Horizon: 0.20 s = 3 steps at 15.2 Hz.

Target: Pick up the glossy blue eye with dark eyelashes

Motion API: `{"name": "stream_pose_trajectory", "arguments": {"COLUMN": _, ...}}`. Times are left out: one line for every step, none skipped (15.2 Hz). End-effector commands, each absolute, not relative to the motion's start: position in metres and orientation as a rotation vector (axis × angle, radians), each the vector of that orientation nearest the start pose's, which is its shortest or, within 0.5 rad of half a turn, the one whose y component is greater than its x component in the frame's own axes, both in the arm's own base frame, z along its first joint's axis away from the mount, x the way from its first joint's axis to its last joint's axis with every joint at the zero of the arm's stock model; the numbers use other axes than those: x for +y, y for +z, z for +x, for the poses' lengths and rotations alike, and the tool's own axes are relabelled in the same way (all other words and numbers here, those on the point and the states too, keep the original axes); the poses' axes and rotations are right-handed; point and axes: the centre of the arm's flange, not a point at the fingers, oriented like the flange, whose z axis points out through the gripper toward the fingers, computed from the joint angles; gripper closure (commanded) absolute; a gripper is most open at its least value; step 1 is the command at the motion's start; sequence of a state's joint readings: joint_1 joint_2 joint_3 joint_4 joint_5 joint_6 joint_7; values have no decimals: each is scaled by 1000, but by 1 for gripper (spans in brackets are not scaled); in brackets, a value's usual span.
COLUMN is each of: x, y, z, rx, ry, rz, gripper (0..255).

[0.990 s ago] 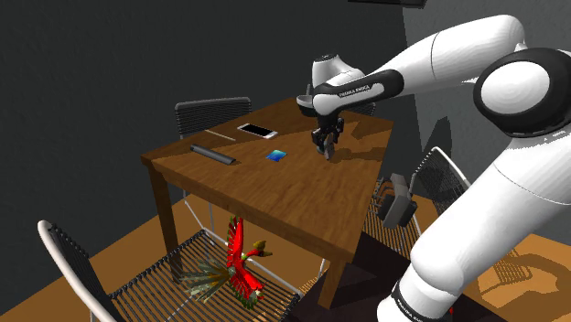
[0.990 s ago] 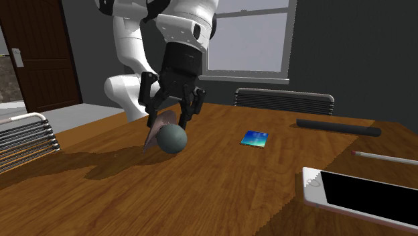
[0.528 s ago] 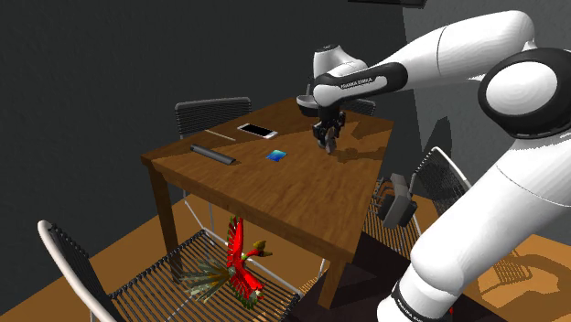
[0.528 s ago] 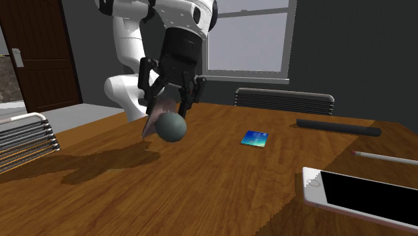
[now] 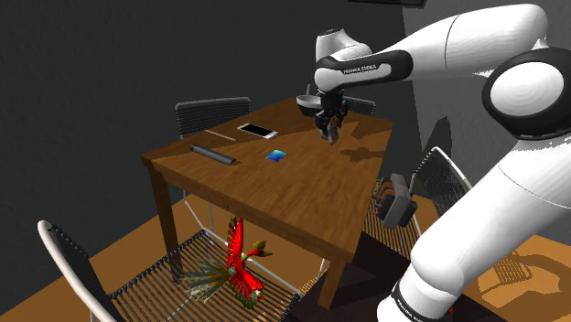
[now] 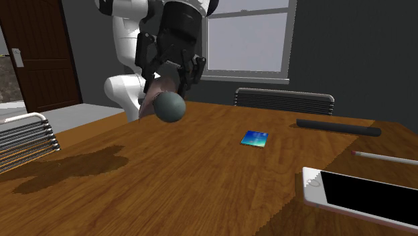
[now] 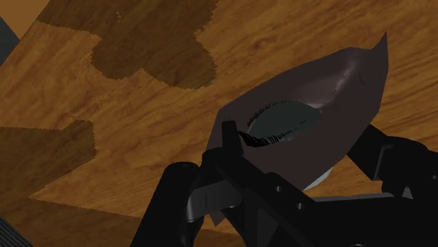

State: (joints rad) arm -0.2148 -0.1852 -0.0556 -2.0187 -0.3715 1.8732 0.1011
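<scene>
As the all-black two-finger gripper (image 6: 170, 80) pinches the glossy grey-blue eyeball (image 6: 170, 108), apparently by its mauve, dark-lashed lid, the ball hangs directly beneath the jaws, clear above the brown wooden table (image 6: 201, 191).

Wooden table (image 5: 302, 197). Lying flat on it, all apart: white phone (image 5: 258, 131), small blue tile (image 5: 275, 155), dark bar (image 5: 212, 154), thin stick (image 6: 385, 157) (pencil-like) beside the phone.
</scene>
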Motion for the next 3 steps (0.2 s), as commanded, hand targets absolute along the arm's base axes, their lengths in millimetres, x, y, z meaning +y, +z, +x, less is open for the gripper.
{"name": "stream_pose_trajectory", "arguments": {"x": -164, "y": 551, "z": 483, "rx": 463, "ry": -18, "rz": -3459, "gripper": 255}}
{"name": "stream_pose_trajectory", "arguments": {"x": -164, "y": 551, "z": 483, "rx": 463, "ry": -18, "rz": -3459, "gripper": 255}}
{"name": "stream_pose_trajectory", "arguments": {"x": -164, "y": 551, "z": 483, "rx": 463, "ry": -18, "rz": -3459, "gripper": 255}}
